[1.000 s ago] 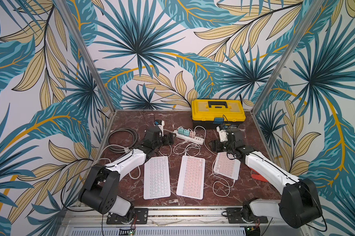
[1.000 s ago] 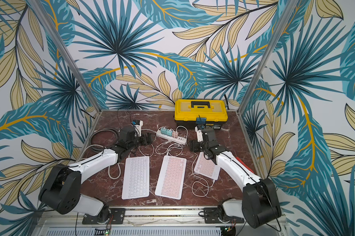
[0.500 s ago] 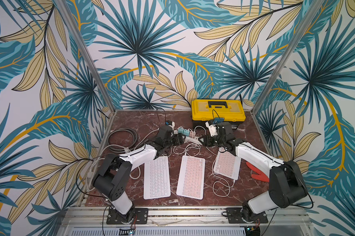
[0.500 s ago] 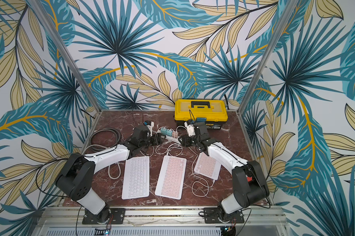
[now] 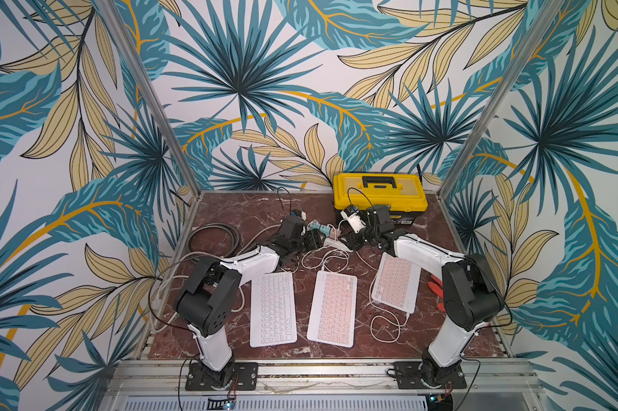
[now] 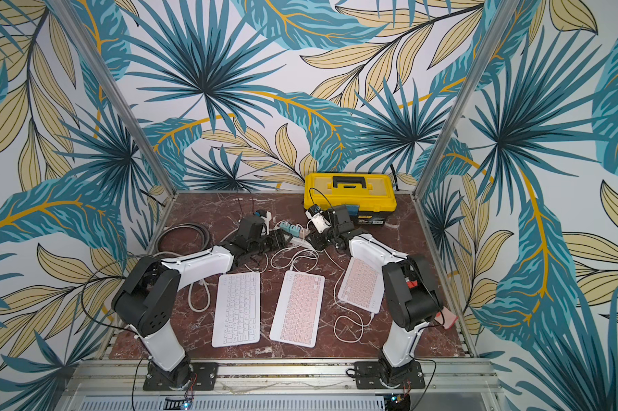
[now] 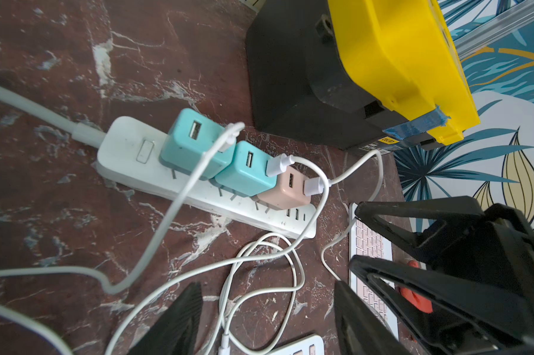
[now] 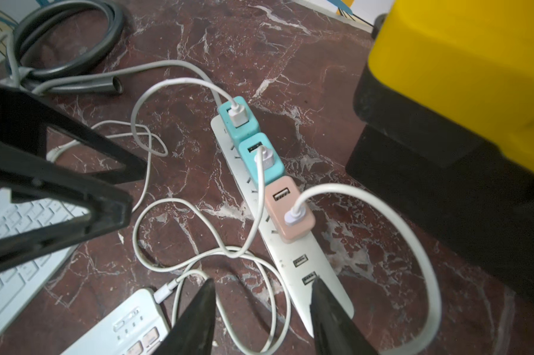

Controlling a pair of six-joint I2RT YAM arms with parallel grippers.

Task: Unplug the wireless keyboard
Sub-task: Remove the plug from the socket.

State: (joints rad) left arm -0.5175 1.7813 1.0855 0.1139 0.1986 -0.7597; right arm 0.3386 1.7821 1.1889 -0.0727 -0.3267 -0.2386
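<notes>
Wireless keyboard: middle of three at table front, cable plugged in. Left gripper, jaws apart, empty, over cable loops; right gripper, likewise, at power strip end.

No legible text
Sticker on the yellow toolbox and keyboard keys are too blurred to read.

Marble table holds 3 keyboards, power strip, toolbox.

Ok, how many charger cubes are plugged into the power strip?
3, in a row on the power strip: teal charger nearest the switch, second teal charger, then pink charger. None seems hidden.
</notes>
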